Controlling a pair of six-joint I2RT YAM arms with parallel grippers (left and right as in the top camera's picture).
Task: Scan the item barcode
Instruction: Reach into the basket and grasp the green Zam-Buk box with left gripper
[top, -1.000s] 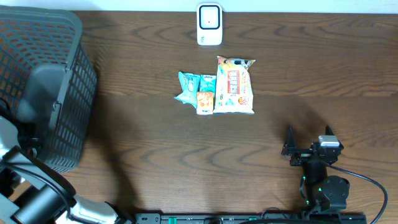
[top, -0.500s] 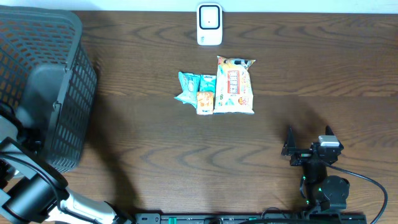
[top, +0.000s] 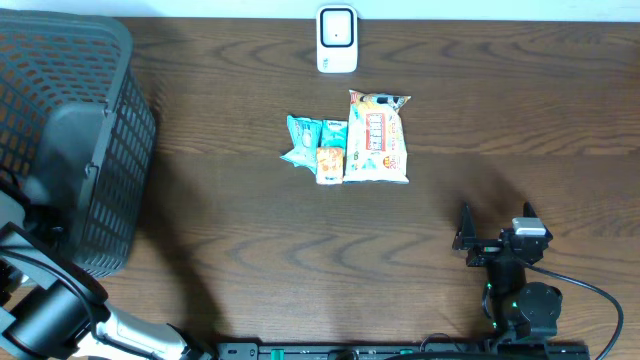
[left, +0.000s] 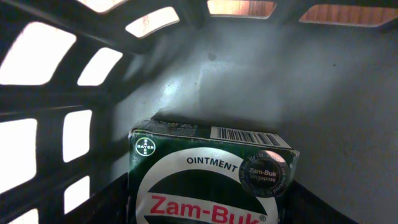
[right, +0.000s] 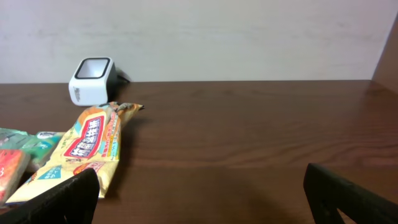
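Left hand (left: 214, 210) astride ointment box (left: 208, 168) (grip unclear)

The basket (top: 70, 130) stands at the left end of the tabletop (top: 230, 250), with the Zam-Buk ointment box (left: 211, 180) inside it. The barcode scanner (top: 337, 40) sits at the far edge, centre. In front of it lies a large snack packet (top: 377, 138); a small sachet (top: 329, 165) touches its left side, and a pouch (top: 302, 140) lies left of that.
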